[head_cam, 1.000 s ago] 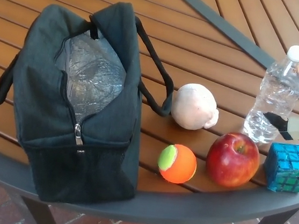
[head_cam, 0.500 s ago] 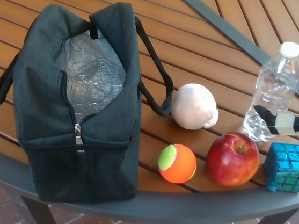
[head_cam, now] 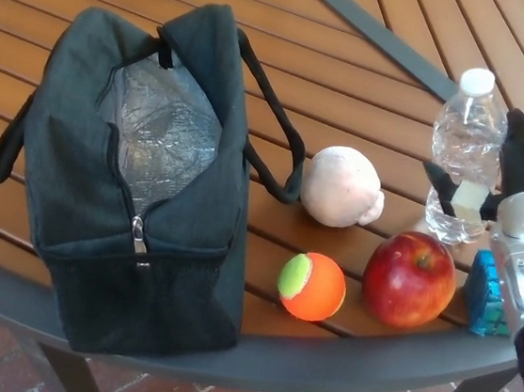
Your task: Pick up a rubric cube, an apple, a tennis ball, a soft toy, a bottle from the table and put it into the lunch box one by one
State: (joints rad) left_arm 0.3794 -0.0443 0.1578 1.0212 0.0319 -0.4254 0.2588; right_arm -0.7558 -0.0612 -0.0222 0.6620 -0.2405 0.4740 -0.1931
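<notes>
Since the earlier frames our right hand [head_cam: 490, 189] had come further in from the right edge, and the bottle [head_cam: 466, 153] had shifted leftward with it, standing slightly tilted near the table's [head_cam: 353, 64] far right. Our wrist now covered most of the blue rubric cube [head_cam: 480, 295], leaving only its left edge showing. Just left of the cube sat the apple [head_cam: 410, 279], then the orange-and-green tennis ball [head_cam: 310, 286], with the pale soft toy [head_cam: 342, 187] behind them. The dark lunch box [head_cam: 150, 183] stood unzipped at the left, well apart from the bottle, its foil lining visible. Our fingers [head_cam: 522, 159] were wrapped around the bottle's lower half, thumb in front, gripping it.
</notes>
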